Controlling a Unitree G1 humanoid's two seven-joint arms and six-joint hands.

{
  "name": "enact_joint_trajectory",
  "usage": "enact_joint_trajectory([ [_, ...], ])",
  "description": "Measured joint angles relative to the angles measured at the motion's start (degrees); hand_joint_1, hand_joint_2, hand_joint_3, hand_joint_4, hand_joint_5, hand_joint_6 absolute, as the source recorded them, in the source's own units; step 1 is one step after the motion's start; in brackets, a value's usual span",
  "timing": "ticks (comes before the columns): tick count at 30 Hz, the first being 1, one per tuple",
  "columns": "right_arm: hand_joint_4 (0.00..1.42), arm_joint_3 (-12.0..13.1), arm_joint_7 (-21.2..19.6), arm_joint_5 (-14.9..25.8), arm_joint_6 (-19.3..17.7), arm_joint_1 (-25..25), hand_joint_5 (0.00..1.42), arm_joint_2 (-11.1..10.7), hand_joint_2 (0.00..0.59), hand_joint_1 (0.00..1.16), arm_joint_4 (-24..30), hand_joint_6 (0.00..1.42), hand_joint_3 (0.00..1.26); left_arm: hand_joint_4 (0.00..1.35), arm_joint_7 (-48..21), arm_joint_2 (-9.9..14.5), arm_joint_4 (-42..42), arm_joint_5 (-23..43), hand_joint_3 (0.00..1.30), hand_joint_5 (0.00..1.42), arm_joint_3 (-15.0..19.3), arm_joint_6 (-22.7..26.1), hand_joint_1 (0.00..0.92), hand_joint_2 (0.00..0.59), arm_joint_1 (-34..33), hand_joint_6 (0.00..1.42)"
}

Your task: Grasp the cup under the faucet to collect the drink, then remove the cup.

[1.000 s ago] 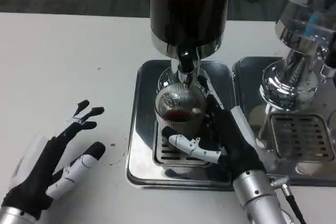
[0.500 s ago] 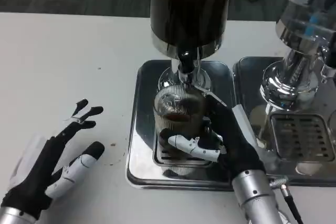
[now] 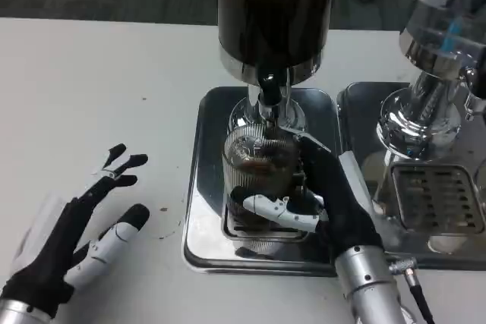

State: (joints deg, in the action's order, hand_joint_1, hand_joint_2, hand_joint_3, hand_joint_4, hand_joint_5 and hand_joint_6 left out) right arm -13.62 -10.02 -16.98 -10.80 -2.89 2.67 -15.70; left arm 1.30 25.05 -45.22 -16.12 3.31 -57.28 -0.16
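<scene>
- At about 8 o'clock, nearest the camera, the left hand [image 3: 72,244] hovers sideways above the white table [image 3: 99,96], fingers spread apart and holding nothing.
- At about 5 o'clock the right hand [image 3: 323,202] reaches in from its silver forearm [image 3: 372,290] and is wrapped around the cup [image 3: 260,168]; one white finger crosses the cup's front low down, the black palm presses its right side.
- The ribbed glass cup stands upright, long axis vertical and mouth up, dark drink inside, on the grate of the steel drip tray [image 3: 201,187] at picture centre.
- Directly above the cup's mouth, toward 12 o'clock, sits the faucet [image 3: 267,100] of the dark drink dispenser [image 3: 275,13].
- At 2 o'clock a second chrome dispenser [image 3: 437,73] stands on its own tray [image 3: 437,218].
</scene>
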Motion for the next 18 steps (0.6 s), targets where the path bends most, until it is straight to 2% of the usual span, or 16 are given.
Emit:
enact_joint_trajectory([
  [13,0.51,0.8,-2.3,0.0,-0.7,0.0,0.57,0.6,0.234,1.03,-0.4,0.8,0.42,0.0,0.0,0.0,0.0,0.1,0.21,0.22,0.0,0.0,0.0,0.166,0.0,0.03],
  [18,0.51,0.9,-3.4,-0.5,-1.0,0.2,0.57,0.6,0.234,1.03,-0.3,0.8,0.43,0.0,-0.1,0.0,0.0,0.3,0.21,0.22,-0.1,0.0,0.0,0.163,0.0,0.03],
])
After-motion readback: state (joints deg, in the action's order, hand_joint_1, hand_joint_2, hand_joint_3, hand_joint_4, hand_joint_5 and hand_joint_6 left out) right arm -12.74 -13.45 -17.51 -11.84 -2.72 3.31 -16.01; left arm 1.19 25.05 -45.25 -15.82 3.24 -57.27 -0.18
